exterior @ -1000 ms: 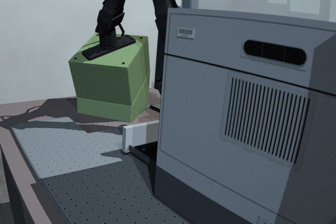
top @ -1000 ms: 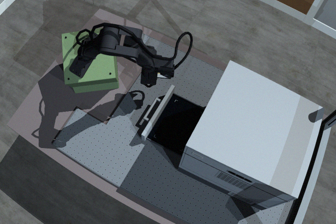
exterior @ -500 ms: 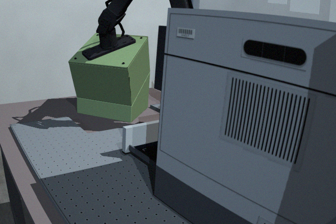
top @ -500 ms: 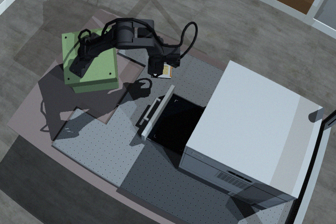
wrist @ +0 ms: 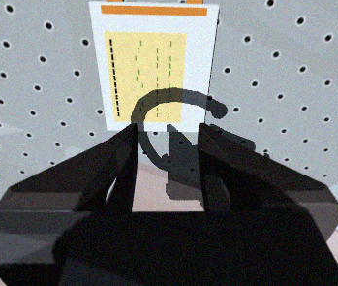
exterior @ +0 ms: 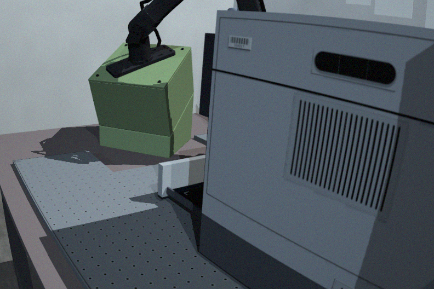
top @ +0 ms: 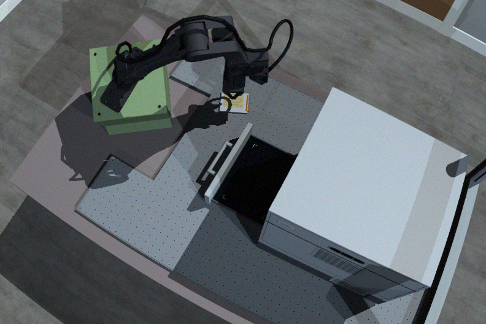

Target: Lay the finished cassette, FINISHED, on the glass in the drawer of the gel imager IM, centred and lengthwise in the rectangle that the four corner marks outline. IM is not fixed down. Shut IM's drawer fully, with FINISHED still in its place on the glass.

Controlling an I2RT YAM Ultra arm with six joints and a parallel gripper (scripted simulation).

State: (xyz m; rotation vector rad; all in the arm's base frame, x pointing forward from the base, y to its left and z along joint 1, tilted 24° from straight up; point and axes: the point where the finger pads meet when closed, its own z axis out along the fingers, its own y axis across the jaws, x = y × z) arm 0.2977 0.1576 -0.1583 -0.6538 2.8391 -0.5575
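Note:
The finished cassette [top: 240, 104] [wrist: 154, 62] is a white plate with a yellow gel window and an orange strip. It lies flat on the perforated board behind the imager's drawer. My gripper [top: 230, 94] [wrist: 168, 133] hangs above the cassette's near end, fingers partly open and empty; the imager hides it in the exterior view. The imager [top: 364, 178] [exterior: 307, 140] is a large grey box. Its drawer is pulled out, with the pale front panel [top: 229, 162] [exterior: 181, 175] and the dark glass [top: 259, 174] showing white corner marks. The glass is bare.
The arm's green pedestal [top: 150, 97] [exterior: 144, 104] stands left of the cassette. A dark handle [top: 210, 168] sits on the outer face of the drawer front. The perforated board [top: 142, 210] spreads in front of the drawer.

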